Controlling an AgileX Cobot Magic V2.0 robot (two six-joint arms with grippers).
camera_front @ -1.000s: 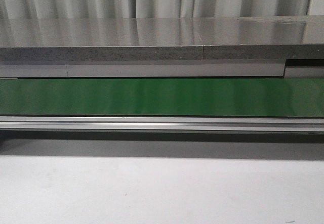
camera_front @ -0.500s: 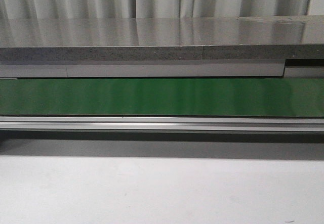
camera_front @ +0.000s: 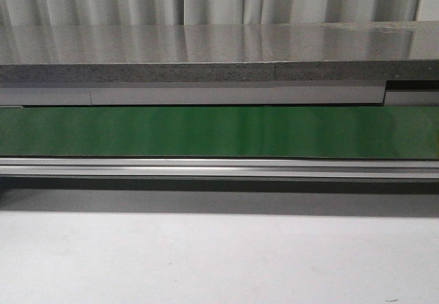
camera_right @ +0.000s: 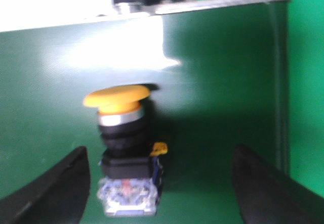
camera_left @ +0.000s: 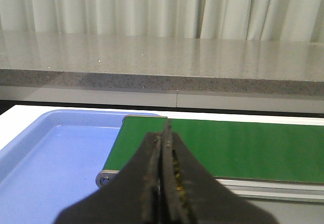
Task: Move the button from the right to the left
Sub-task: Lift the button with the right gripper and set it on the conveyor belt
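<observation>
The button [camera_right: 124, 148] shows clearly only in the right wrist view, resting on the green belt [camera_right: 217, 82]. It has a round yellow-orange cap [camera_right: 117, 96], a black body and a clear terminal base. My right gripper [camera_right: 161, 158] is open with the button between its fingers, closer to one finger [camera_right: 55, 188] than the other and touching neither. My left gripper [camera_left: 164, 133] is shut and empty, above the end of the belt [camera_left: 253, 148] beside the blue tray [camera_left: 50, 158]. In the front view the belt [camera_front: 219, 131] is bare but for a yellow sliver of the button at the right edge, with no gripper in sight.
A grey stone-like counter [camera_front: 206, 50] runs behind the belt, with white curtains behind it. A metal rail [camera_front: 219, 167] borders the belt's near side, with white table surface [camera_front: 219, 256] in front. The belt's end roller [camera_left: 104, 178] sits next to the tray.
</observation>
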